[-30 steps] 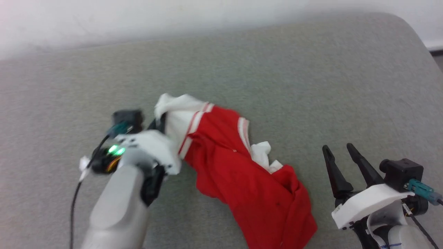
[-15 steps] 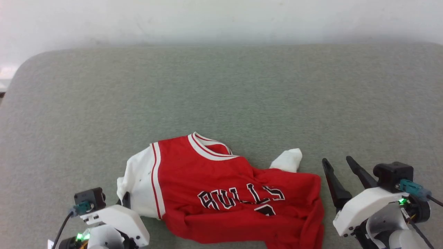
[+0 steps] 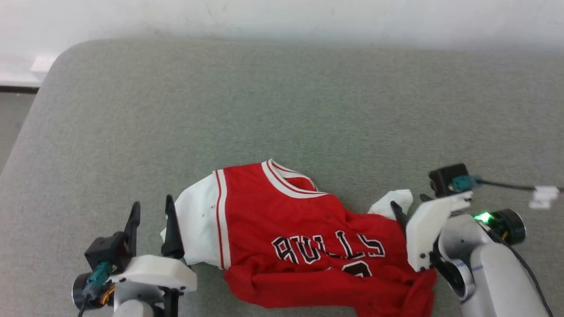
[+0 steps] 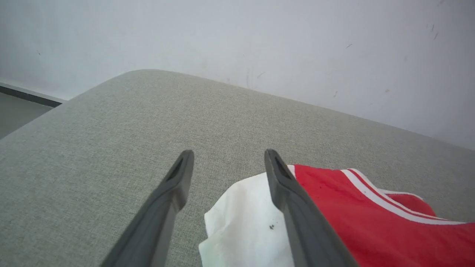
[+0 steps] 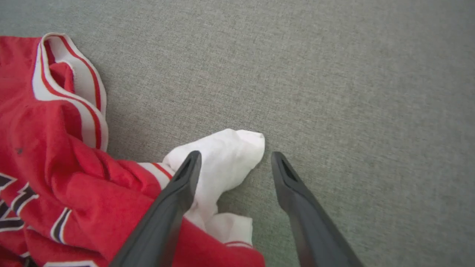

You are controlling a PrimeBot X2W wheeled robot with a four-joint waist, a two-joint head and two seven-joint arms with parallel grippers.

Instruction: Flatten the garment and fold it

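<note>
The garment (image 3: pixel 282 220) lies rumpled on the grey cushion, a red jersey with its black "BULLS" lettering (image 3: pixel 328 249) up and its striped collar (image 3: pixel 288 180) toward the far side. My left gripper (image 3: pixel 152 203) is open beside the white left sleeve (image 3: pixel 196 224). In the left wrist view the left gripper (image 4: pixel 229 155) is empty, and its right finger (image 4: pixel 293 207) overlaps the sleeve's edge (image 4: pixel 241 226). My right gripper (image 5: pixel 236 157) is open over the crumpled white right sleeve (image 5: pixel 226 148), whose tip lies between the fingers. In the head view the right gripper (image 3: pixel 407 201) is mostly behind its white mount.
The grey fabric surface (image 3: pixel 282 110) stretches wide beyond the garment. Its rounded left corner (image 3: pixel 57 57) meets a white wall (image 3: pixel 282 17), with floor at the far left (image 3: pixel 13 119). A cable (image 3: pixel 506 186) runs off the right wrist.
The head camera has shifted. My left gripper has opened and let go of the white sleeve. The garment now lies lettering-up. My right gripper has moved in to the right sleeve.
</note>
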